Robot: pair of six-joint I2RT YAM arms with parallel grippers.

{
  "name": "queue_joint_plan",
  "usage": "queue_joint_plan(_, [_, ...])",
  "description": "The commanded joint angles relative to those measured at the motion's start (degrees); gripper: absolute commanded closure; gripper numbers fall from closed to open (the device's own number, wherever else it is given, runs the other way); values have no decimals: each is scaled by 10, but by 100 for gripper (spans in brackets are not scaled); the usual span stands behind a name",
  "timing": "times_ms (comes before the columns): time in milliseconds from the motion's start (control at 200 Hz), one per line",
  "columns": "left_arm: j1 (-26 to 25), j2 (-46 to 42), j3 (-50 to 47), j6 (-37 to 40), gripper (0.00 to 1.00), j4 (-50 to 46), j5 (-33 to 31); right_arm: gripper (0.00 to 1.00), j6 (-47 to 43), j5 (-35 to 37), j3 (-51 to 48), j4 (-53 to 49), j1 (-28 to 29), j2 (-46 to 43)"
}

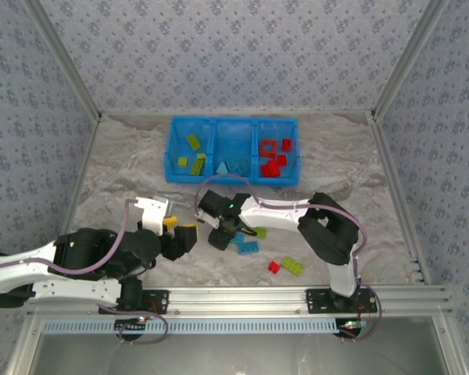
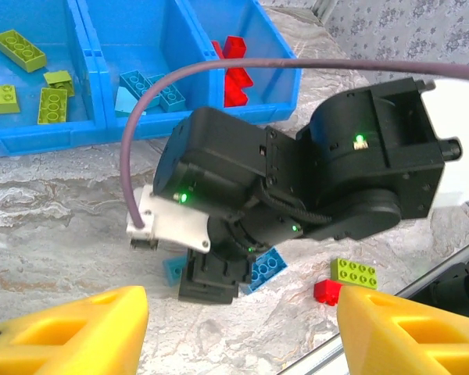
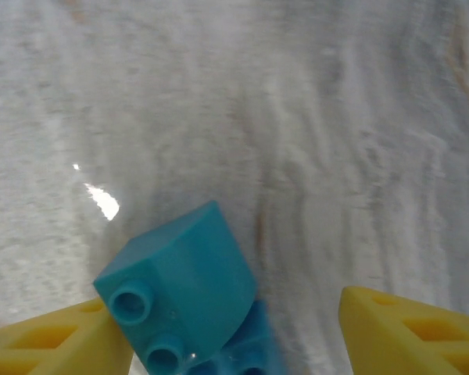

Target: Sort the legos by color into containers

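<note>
Left arm folded high, left gripper (image 1: 180, 228) fingers apart. Right arm reaches mid-worktop; right gripper (image 1: 221, 237) points down, fingers apart.

Bright blue rectangular plastic bin (image 1: 170, 152): at the middle of the far edge of the grey marbled table (image 1: 117, 172).

Left compartment: lime green plastic bricks (image 1: 194, 142). Middle compartment: light blue plastic bricks (image 1: 236, 165). Right compartment: red plastic bricks (image 1: 272, 166).

Towards the near edge, right of centre: loose light blue bricks (image 1: 246, 247), one lying on another. Right of these, a small red brick (image 1: 274, 267) lies just beside a loose lime green brick (image 1: 292, 266).
</note>
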Motion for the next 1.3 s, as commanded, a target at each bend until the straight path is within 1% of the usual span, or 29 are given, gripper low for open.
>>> queue_joint_plan(0, [-4, -2, 21, 9, 34, 6, -14, 30, 12, -5, 22, -19, -24, 5])
queue_joint_plan(140, [-4, -2, 21, 12, 34, 11, -14, 32, 23, -10, 51, -23, -51, 25])
queue_joint_plan(170, [-4, 0, 21, 12, 34, 11, -14, 32, 26, -9, 54, -38, -55, 27])
queue_joint_plan(310, [-4, 3, 21, 11, 34, 11, -13, 32, 55, -24, 57, -42, -56, 3])
queue_joint_plan(375, [-4, 6, 21, 11, 34, 10, -11, 31, 104, -24, 60, -44, -50, -11])
queue_joint_plan(480, [-4, 10, 23, 19, 34, 6, -13, 29, 234, 9, 67, -51, -35, -23])
queue_joint_plan(525, [-4, 10, 25, 20, 34, 2, -14, 29, 259, 15, 63, -38, -21, -28])
queue_joint_plan(585, [-4, 9, 26, 19, 34, -3, -15, 29, 252, 44, 64, -29, -1, -35])
queue_joint_plan(660, [-4, 6, 26, 18, 34, -8, -15, 28, 207, 70, 73, -29, 8, -34])
queue_joint_plan(715, [-4, 4, 26, 16, 34, -8, -15, 27, 194, 87, 88, -62, 0, -22])
queue_joint_plan(755, [-4, 3, 26, 15, 34, -8, -15, 27, 205, 96, 104, -99, -16, -11])
queue_joint_plan(819, [-4, 3, 25, 16, 34, -6, -15, 27, 237, 77, 115, -133, -43, 1])
queue_joint_plan(929, [-4, 6, 23, 22, 34, 1, -16, 28, 333, 29, 95, -114, -58, -16])
queue_joint_plan(1034, [-4, 8, 23, 23, 34, 4, -17, 28, 485, 3, 105, -103, -45, -19])
queue_joint_plan(1094, [-4, 9, 24, 25, 34, 3, -19, 31, 561, 2, 119, -101, -34, -14])
queue_joint_plan(1169, [-4, 8, 25, 25, 34, 2, -20, 33, 628, 11, 134, -89, -17, -5])
queue_joint_plan(1299, [-4, 11, 26, 33, 34, -4, -18, 35, 706, 11, 179, -116, -3, 40])
